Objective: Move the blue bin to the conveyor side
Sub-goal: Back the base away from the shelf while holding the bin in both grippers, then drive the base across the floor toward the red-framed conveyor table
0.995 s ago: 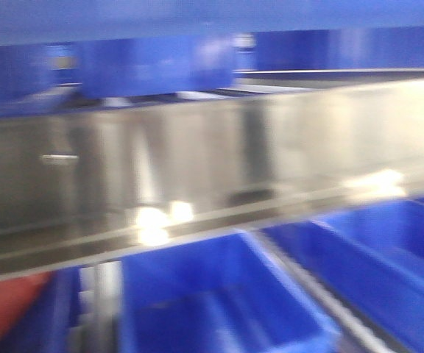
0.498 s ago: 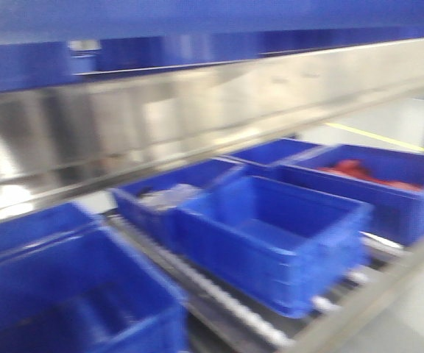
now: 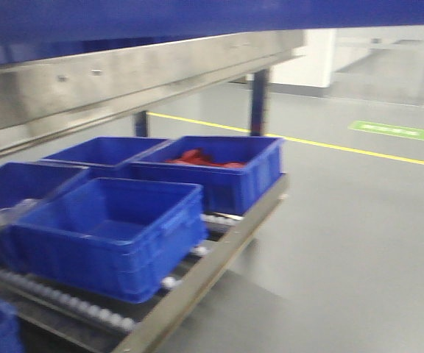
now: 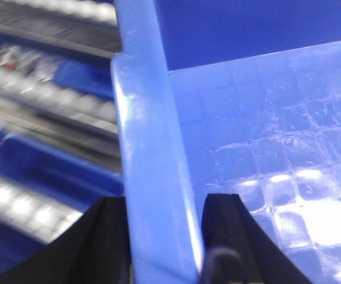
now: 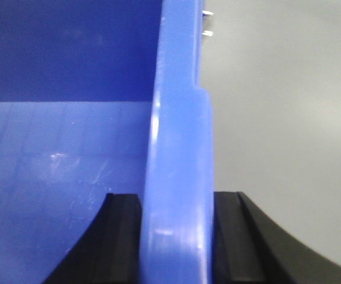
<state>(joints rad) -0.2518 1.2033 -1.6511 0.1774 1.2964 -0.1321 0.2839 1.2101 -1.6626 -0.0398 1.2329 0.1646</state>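
The blue bin (image 4: 265,106) fills both wrist views, glossy and bright, with a thick rim. My left gripper (image 4: 161,236) is shut on the bin's left rim (image 4: 150,148), one black finger (image 4: 108,236) outside the wall and the other inside. My right gripper (image 5: 176,236) is shut on the opposite rim of the blue bin (image 5: 64,148), its fingers (image 5: 123,236) pressed to both faces of the wall. Neither gripper shows in the front view. The conveyor is out of view.
A steel-railed roller rack (image 3: 197,279) at the left holds several smaller blue crates (image 3: 109,235), one with red items (image 3: 197,157). A steel beam (image 3: 124,81) runs above them. Grey floor (image 3: 359,243) with a yellow line (image 3: 330,145) lies to the right. Blurred rollers (image 4: 46,106) pass left of the bin.
The front view has swung right: the rack and its crates slid to the left, the steel beam rose in frame, and grey floor with the yellow line came into view.
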